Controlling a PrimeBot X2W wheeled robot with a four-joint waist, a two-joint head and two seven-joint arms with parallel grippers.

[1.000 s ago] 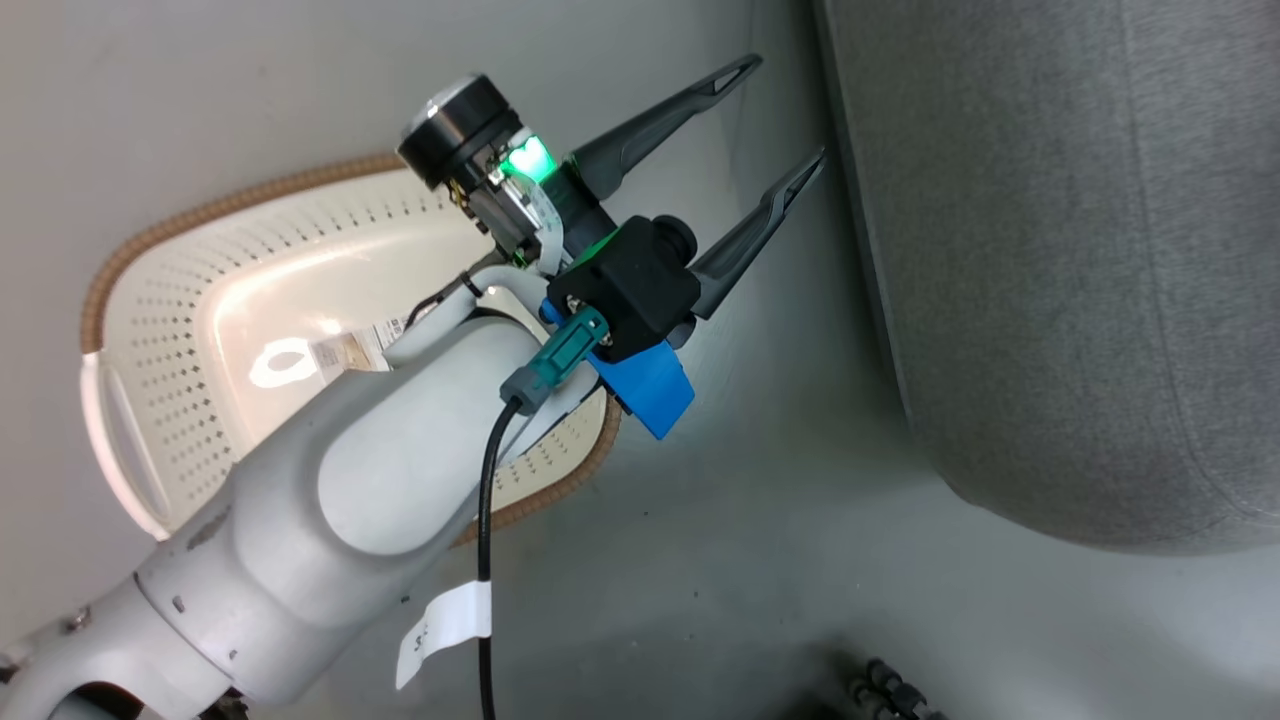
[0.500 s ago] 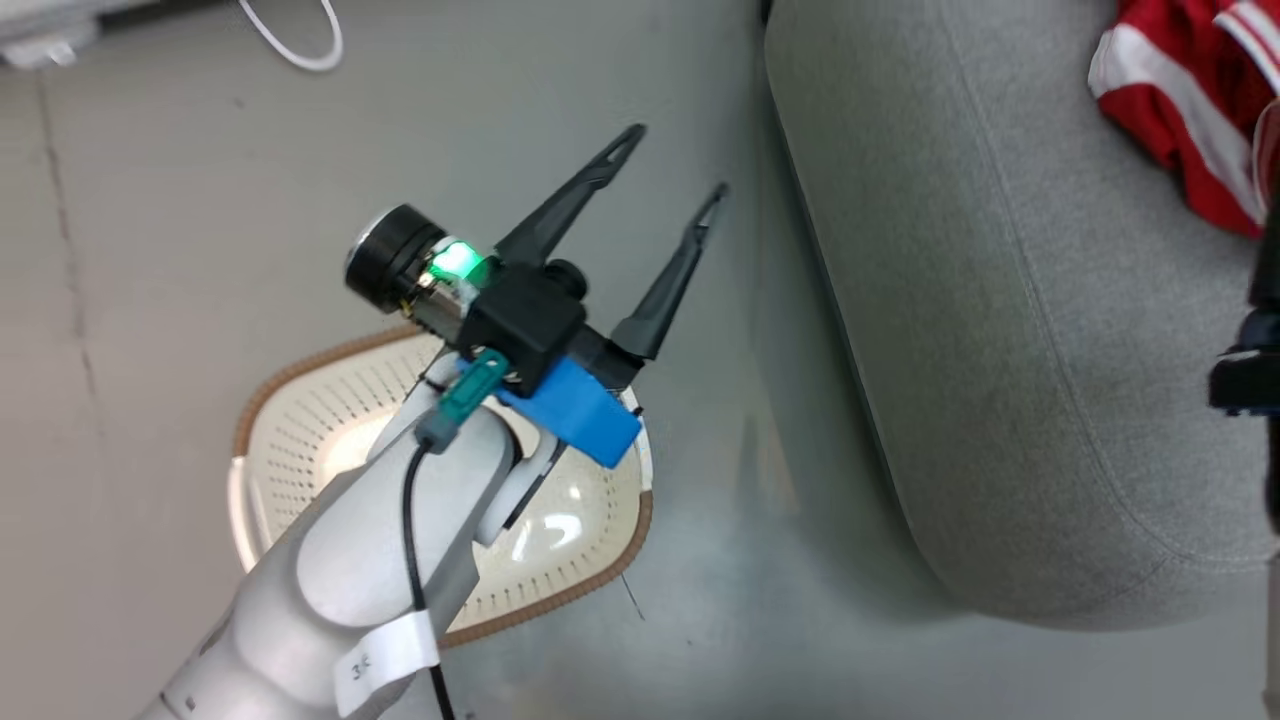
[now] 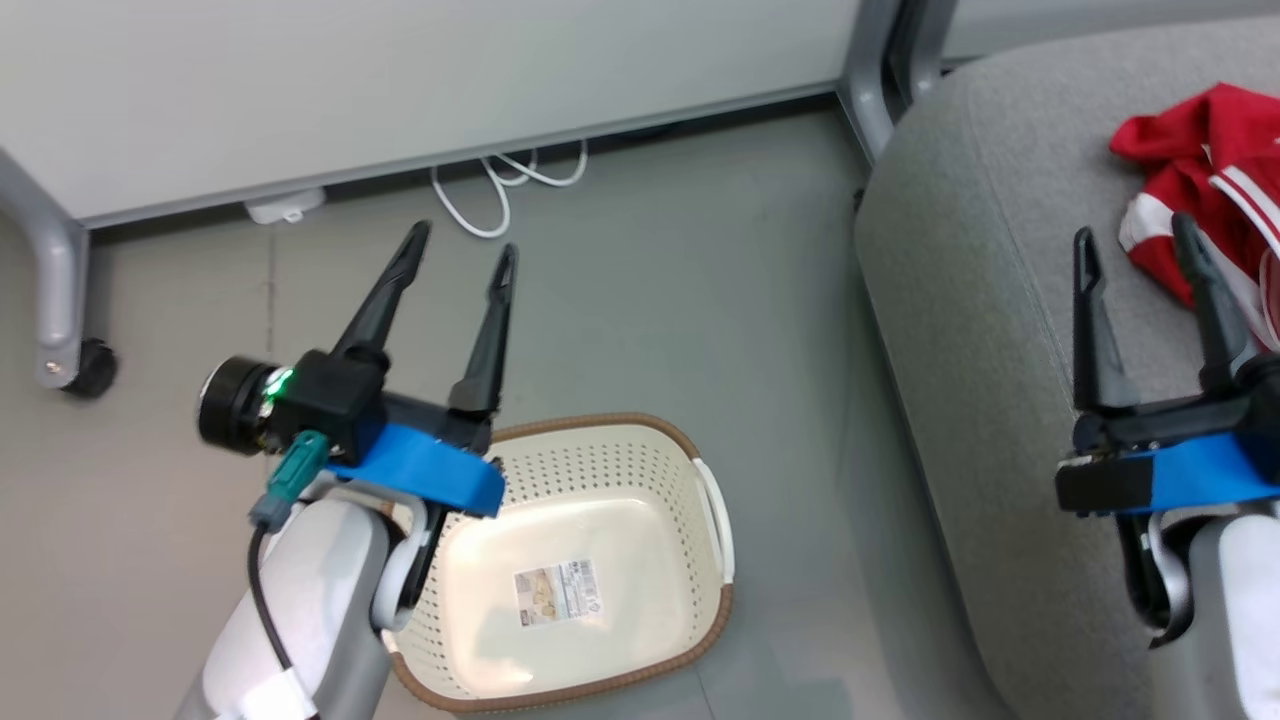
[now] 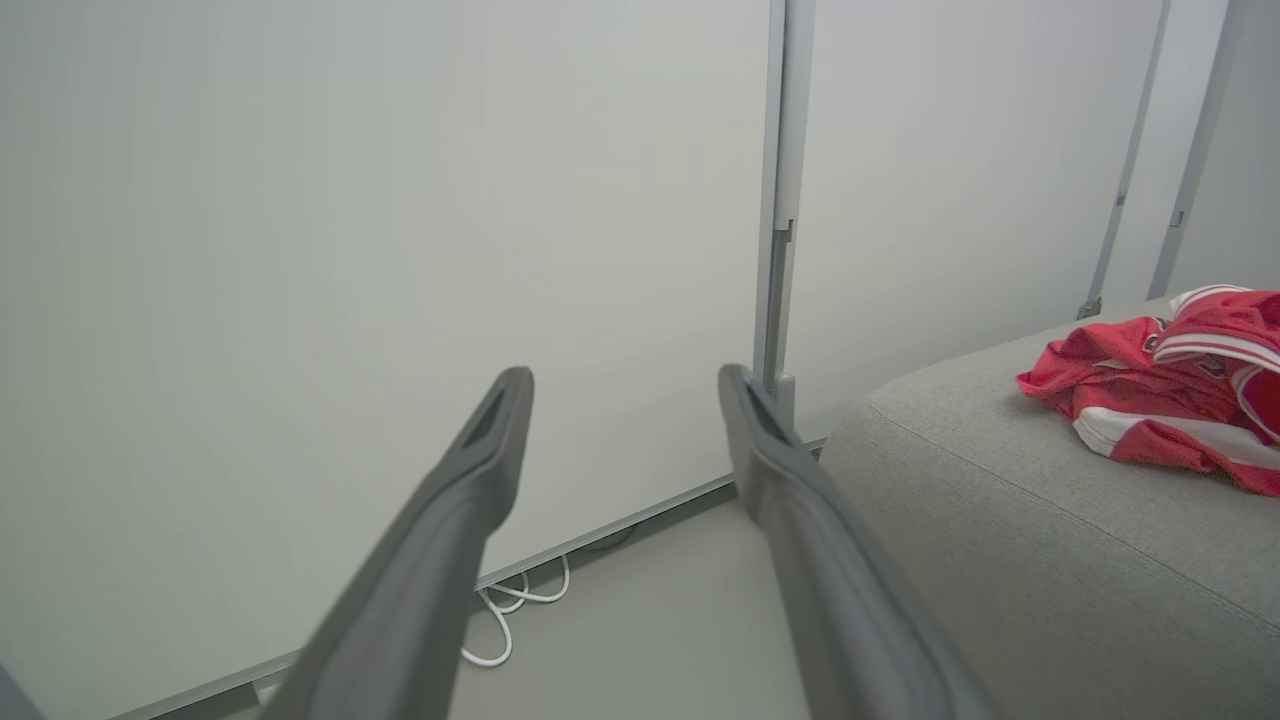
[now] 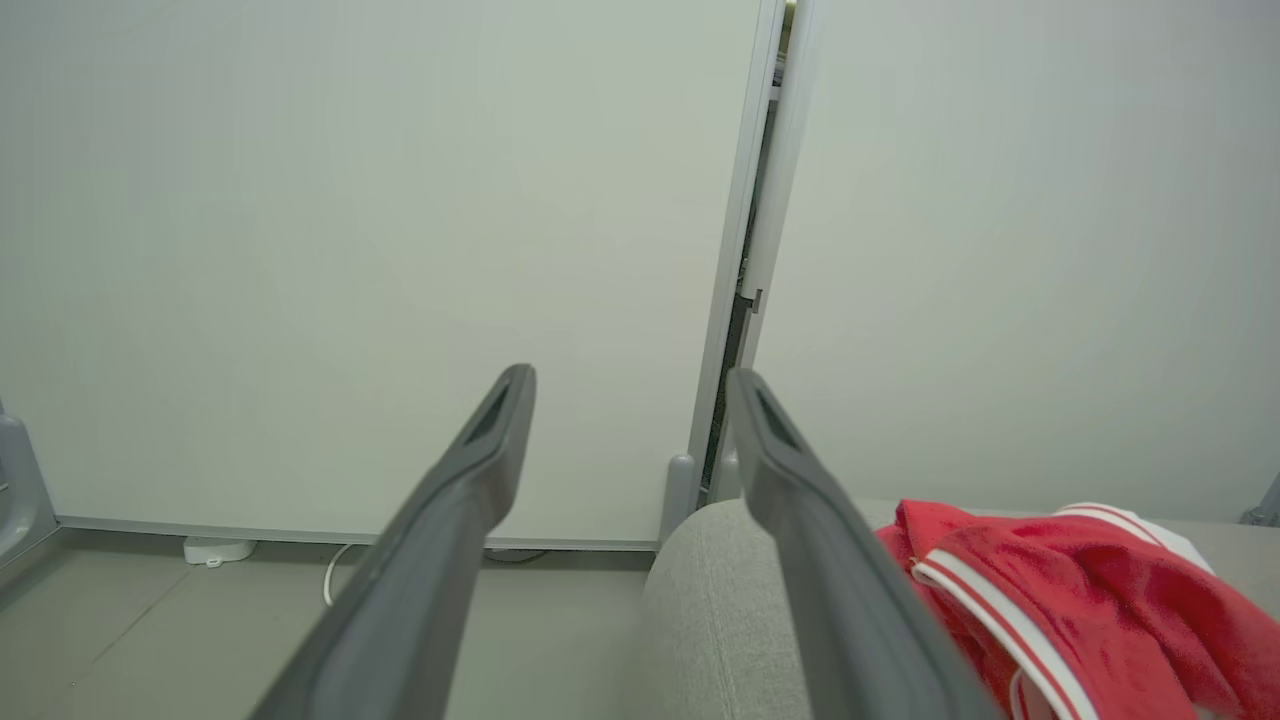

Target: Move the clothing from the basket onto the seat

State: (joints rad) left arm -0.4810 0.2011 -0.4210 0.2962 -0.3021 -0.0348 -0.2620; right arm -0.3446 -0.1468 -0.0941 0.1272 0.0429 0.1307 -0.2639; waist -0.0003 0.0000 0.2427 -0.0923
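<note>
Already on the seat (image 3: pixel 980 330), the clothing (image 3: pixel 1215 190) lies as a crumpled red heap with white stripe trim at the upper right of the head view, running off the right edge. The left wrist view shows it (image 4: pixel 1160 385) at the right edge on the grey cushion (image 4: pixel 1000 500). The right wrist view has it (image 5: pixel 1050 600) at the lower right, just beside one of that gripper's fingers.

The basket (image 3: pixel 600 465) stands on the grey floor (image 3: pixel 650 300) at the lower centre of the head view, near the seat's left side but apart from it. Its cream bottom shows a barcode sticker (image 3: pixel 557 592).

The right gripper (image 3: pixel 1133 228) hangs over the seat at the right, fingers spread wide and pointing up the frame, close to the clothing; whether a fingertip touches the fabric I cannot tell. The left gripper (image 3: pixel 462 240) hangs over the floor above the basket's upper left rim, fingers likewise wide apart.

Behind, a white cable (image 3: pixel 500 190) loops at the foot of a pale panel (image 3: pixel 400 80).
</note>
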